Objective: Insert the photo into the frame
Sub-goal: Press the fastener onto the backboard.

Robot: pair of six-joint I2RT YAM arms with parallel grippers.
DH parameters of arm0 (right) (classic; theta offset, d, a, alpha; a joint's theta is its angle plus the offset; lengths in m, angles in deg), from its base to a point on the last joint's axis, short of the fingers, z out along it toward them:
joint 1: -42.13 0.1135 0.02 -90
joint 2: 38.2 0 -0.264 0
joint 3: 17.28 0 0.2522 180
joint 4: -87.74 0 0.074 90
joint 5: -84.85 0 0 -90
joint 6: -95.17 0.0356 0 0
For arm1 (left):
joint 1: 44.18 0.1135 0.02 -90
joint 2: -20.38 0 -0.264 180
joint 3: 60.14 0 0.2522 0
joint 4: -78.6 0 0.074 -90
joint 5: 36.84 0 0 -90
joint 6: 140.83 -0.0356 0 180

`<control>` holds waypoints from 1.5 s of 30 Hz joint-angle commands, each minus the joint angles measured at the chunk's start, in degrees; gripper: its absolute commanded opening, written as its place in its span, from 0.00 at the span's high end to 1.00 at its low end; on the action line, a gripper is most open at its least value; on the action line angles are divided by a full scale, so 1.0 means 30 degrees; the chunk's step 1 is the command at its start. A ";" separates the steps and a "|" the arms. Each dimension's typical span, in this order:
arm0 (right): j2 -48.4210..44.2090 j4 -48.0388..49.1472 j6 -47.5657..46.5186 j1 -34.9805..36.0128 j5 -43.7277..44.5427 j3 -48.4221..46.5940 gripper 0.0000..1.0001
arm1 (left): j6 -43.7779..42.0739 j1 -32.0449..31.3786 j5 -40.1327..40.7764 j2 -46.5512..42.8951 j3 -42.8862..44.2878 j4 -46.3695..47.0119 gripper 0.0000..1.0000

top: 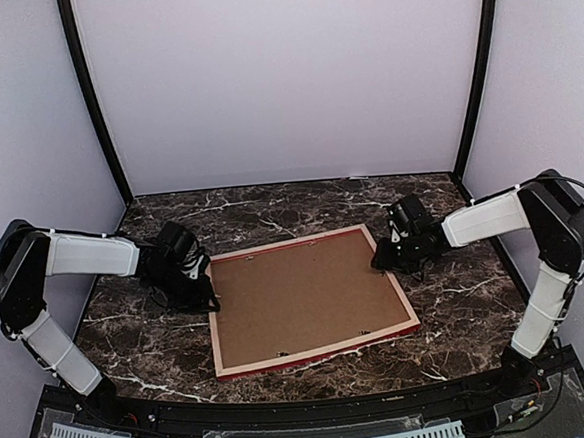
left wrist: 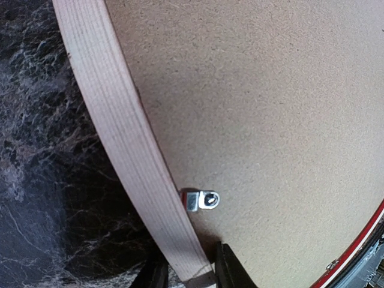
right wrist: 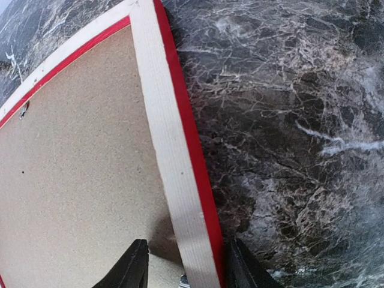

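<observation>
Top external view: the dark marble table [top: 459,313] is spread beneath both claws. The frame [top: 312,355] is laid flat on it between them, face down, so pale wood is turned up and only a red edge is shown. The brown backing board [top: 302,296] is seated inside the rails, reaching from just inboard of the left claw [top: 209,293] to just inboard of the right claw [top: 383,259]. The photo is not seen anywhere; whether it lies under the board cannot be told.

In the left wrist view the left rail is passed between the fingers of the left claw [left wrist: 191,275], which appear pressed against it on both sides, so the rail is taken as pinched. A small metal tab [left wrist: 203,200] is fixed on the board just ahead of that claw. In the right wrist view the right rail is straddled by the right claw [right wrist: 187,269], which is spread, with a gap shown between its inner finger and the wood.

The frame is judged light and stiff but thin-railed. It would best be taken gently across a rail near mid-length, since smooth wood may slip.
</observation>
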 commanded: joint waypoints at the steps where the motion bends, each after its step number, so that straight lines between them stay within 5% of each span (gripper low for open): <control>1: 0.0406 -0.0619 -0.0958 0.0227 0.0243 -0.0382 0.55 | -0.0950 -0.0558 -0.0597 0.0813 -0.0398 -0.0501 0.73; 45: -0.0960 -0.3656 -0.6537 -0.0292 -0.3602 0.1109 0.80 | -0.1055 -0.0558 -0.0287 0.0651 -0.0232 -0.0872 0.73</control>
